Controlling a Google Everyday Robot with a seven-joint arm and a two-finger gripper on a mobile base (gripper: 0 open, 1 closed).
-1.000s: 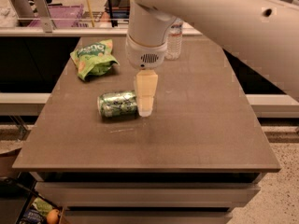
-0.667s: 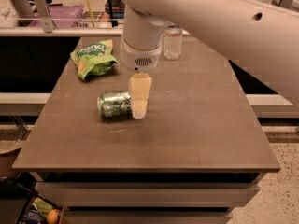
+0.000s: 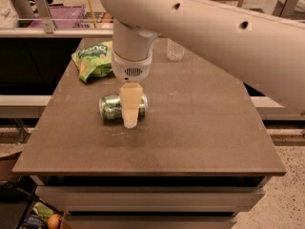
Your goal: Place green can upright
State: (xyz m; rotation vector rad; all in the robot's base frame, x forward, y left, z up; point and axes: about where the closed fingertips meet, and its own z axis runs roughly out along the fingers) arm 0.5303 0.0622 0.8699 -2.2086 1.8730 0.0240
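Note:
The green can [image 3: 111, 108] lies on its side on the dark brown table [image 3: 190, 128], left of centre, its silver end facing left. My gripper [image 3: 131, 118] hangs from the white arm right over the can's right half. One cream finger [image 3: 130, 104] shows in front of the can, its tip still well above the table. The other finger is hidden behind it and the can.
A green snack bag [image 3: 93, 58] lies at the table's back left. A clear water bottle [image 3: 175, 50] stands at the back, partly hidden by the arm. A railing and a purple bin [image 3: 57, 15] lie beyond the table's far edge.
The gripper has moved left and down, from beside the can's right end to over the can's right half. The can has not moved.

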